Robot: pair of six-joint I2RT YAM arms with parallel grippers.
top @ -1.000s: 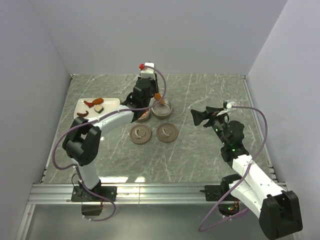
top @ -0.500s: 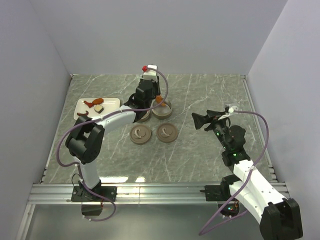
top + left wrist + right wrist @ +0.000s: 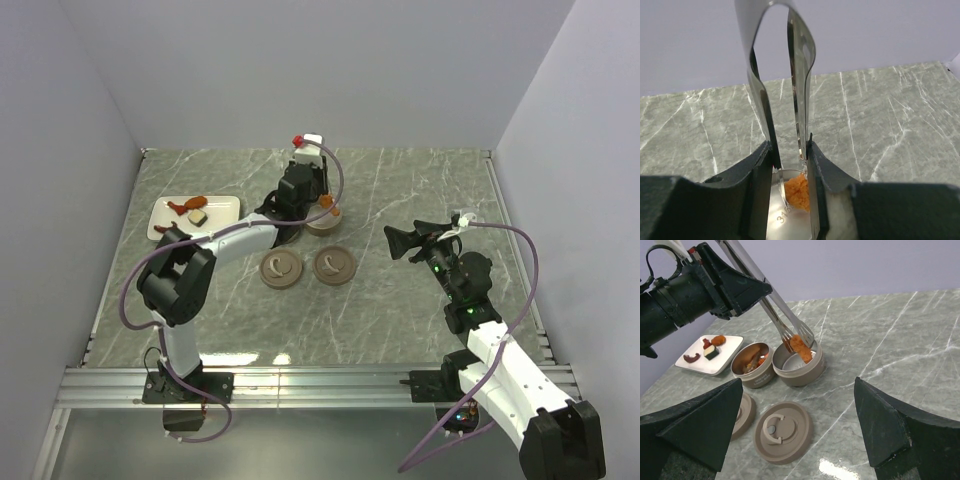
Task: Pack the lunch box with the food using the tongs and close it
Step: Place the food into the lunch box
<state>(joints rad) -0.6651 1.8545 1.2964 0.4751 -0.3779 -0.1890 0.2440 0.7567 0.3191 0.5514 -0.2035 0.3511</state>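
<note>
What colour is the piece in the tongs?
Orange piece; shows best in the right wrist view.

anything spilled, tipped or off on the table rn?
Nothing stands out. Both tins stand upright, their lids lie flat nearby, and no food is on the tabletop. The left gripper's tongs pinch an orange piece just over one tin; remaining pieces sit on the plate and in the other tin.
</note>
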